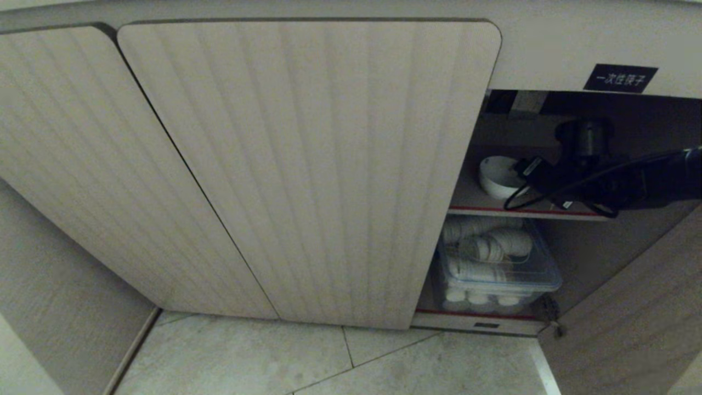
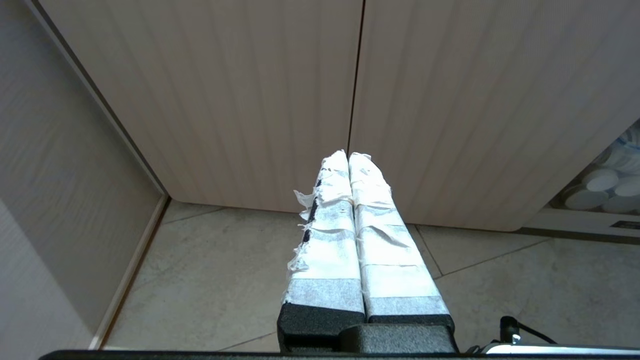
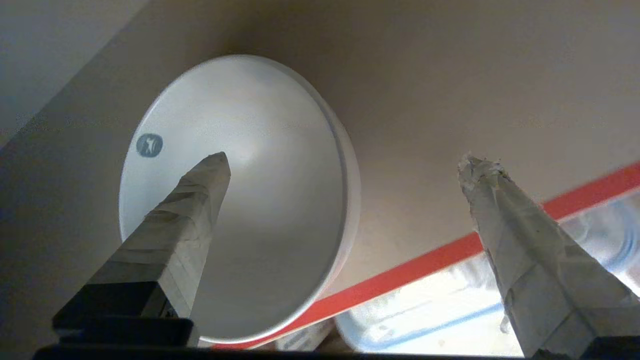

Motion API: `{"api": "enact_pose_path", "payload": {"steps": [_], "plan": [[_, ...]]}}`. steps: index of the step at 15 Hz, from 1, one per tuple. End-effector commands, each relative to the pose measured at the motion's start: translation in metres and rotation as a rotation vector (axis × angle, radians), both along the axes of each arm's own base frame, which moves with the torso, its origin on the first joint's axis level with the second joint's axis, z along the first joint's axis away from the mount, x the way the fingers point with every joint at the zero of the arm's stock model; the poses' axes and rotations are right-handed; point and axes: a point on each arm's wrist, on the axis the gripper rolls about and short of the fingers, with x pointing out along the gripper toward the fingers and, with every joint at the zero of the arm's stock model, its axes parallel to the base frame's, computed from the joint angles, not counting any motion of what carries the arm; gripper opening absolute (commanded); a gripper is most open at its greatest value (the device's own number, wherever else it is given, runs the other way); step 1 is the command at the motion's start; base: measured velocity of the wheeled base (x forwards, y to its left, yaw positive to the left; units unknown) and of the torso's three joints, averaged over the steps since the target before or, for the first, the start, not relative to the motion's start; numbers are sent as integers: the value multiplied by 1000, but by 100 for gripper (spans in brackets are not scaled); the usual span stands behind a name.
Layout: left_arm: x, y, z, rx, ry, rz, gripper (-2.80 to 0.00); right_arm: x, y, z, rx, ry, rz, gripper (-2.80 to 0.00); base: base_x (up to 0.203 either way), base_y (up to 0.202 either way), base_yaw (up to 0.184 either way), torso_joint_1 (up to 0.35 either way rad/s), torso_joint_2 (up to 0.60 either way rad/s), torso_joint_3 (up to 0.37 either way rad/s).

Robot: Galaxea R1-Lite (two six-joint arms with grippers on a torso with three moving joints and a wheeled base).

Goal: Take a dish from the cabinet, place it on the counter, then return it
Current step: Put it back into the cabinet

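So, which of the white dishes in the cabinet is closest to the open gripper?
The single bowl on the upper shelf, at the right gripper. The ribbed cups lie in the plastic box below.

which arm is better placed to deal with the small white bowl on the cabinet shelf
Right. The right gripper is open inside the cabinet at the small white ceramic bowl; the left gripper is shut, facing closed doors.

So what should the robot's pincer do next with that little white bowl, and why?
Probably ease the right pincer back out of the cabinet. It stands open, one finger over the bowl and the other outside it, gripping nothing, and the bowl sits on the red-edged shelf.
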Motion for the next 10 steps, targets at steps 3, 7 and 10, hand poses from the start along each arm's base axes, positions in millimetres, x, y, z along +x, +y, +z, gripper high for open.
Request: {"api": "enact_pose_path", "payload": {"steps": [3,7,10], "plan": [[0,0,0,-1,-2,1,-280,-13,-6,-1,-17,-41,-8,0,0,0,0,0,0,0],[0,0,0,-1,-2,1,-280,-19,-14,1,-77,-96,-2,0,0,0,0,0,0,0],[0,0,0,-1,-2,1,-280,-28,-17,-4,-157,-145,17,0,0,0,0,0,0,0]]}}
